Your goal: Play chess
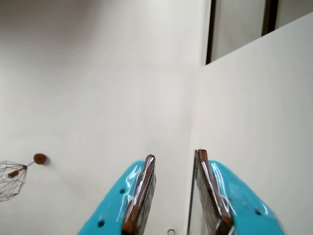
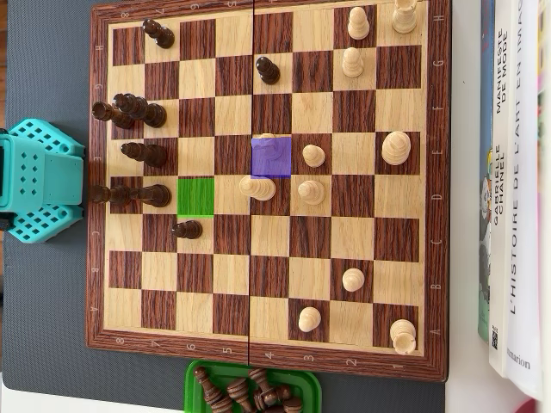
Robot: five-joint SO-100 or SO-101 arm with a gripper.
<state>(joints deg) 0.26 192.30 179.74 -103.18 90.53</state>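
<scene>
Two turquoise gripper (image 1: 174,191) fingers with brown pads are standing a little apart in the wrist view, holding nothing and pointing up at a white ceiling. In the overhead view, the turquoise robot base (image 2: 39,181) is sitting just beside the wooden chessboard (image 2: 267,361), on its left. Dark pieces are crowding the left columns, light ones the right. One green square (image 2: 195,196) and one purple square (image 2: 271,157) are showing. Beyond, book spines (image 2: 516,172) are reading "L'HISTOIRE DE L'ART EN IMAGES".
</scene>
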